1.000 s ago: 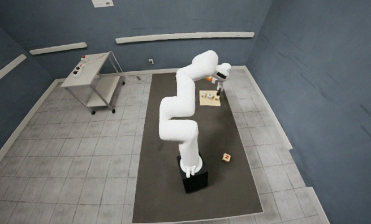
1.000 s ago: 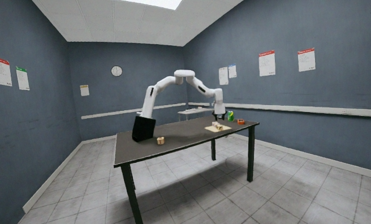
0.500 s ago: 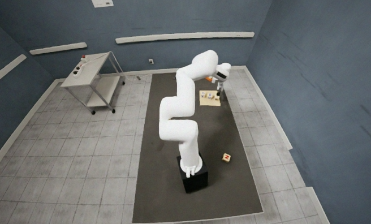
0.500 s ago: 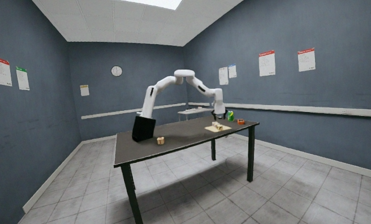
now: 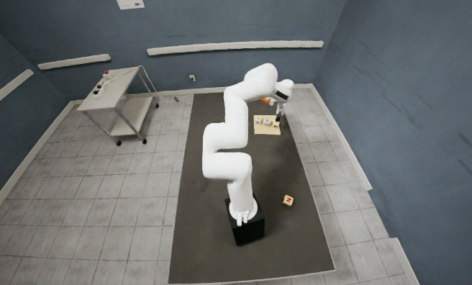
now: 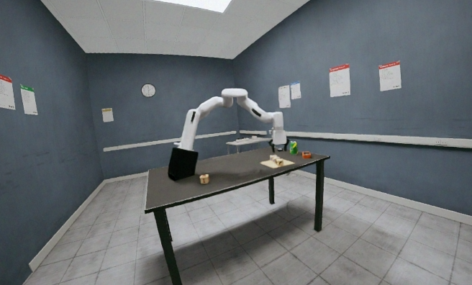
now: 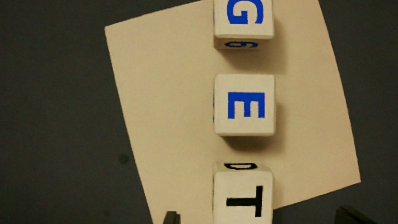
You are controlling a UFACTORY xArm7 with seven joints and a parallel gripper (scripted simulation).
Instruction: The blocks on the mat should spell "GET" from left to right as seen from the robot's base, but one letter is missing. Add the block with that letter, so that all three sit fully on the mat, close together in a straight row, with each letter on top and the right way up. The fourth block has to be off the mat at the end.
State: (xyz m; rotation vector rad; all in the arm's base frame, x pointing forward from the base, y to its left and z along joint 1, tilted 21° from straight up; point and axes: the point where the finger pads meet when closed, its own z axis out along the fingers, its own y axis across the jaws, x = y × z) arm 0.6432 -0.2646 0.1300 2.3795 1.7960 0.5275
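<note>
While the white arm (image 5: 234,119) arches from its black pedestal (image 5: 257,234) out toward the far end of the dark tabletop (image 5: 206,216), the pincer (image 7: 260,220) hangs above the cream mat (image 7: 165,100) with its jaws spread wide and nothing between them; in the wrist view only the two dark fingertips show at the bottom edge, one on either side of the T block (image 7: 243,197), apart from its sides; three blocks stand in a straight row on the mat, and in that view the G block (image 7: 244,17) lies at twelve o'clock, the E block (image 7: 244,105) in the middle, and the T block at six o'clock, each with its letter on top; the G and E are blue, the T black; a small gap separates each block from its neighbour; the T block sits near the mat's edge, and whether it lies wholly on the mat I cannot tell, since the frame cuts it off; from the top view the row runs from nine o'clock to three o'clock across the mat's middle; the fourth block (image 5: 288,200), marked with a red N, rests off the mat on the tabletop, well apart from the row, at about three o'clock from the pedestal; a green can (image 6: 293,147) and an orange object (image 6: 306,154) stand near the tabletop's far corner, beyond the mat.
</note>
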